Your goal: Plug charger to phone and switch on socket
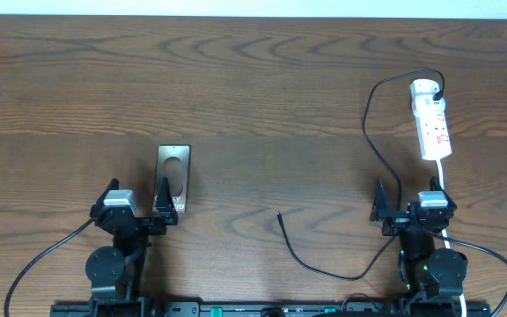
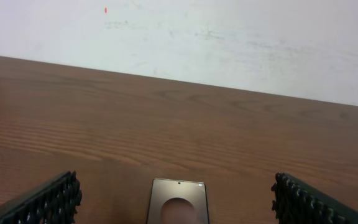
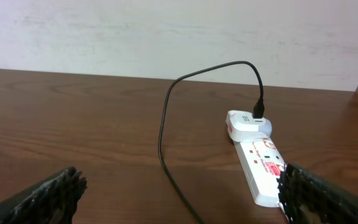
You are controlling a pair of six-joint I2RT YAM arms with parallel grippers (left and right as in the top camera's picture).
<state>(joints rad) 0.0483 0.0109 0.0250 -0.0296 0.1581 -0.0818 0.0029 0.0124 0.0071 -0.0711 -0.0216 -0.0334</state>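
Observation:
The phone lies flat on the wooden table at left centre, a shiny grey-brown handset with a dark oval mark; it also shows in the left wrist view. My left gripper is open just in front of the phone's near end, and the phone lies well below its fingers. The white socket strip lies at the right, seen too in the right wrist view. The black charger cable runs from an adapter on the strip, loops down, and its plug tip lies free at centre. My right gripper is open and empty, near the strip's near end.
The strip's white cord runs back past my right arm. A white wall stands beyond the table's far edge. Bare wood lies between the phone and the cable tip.

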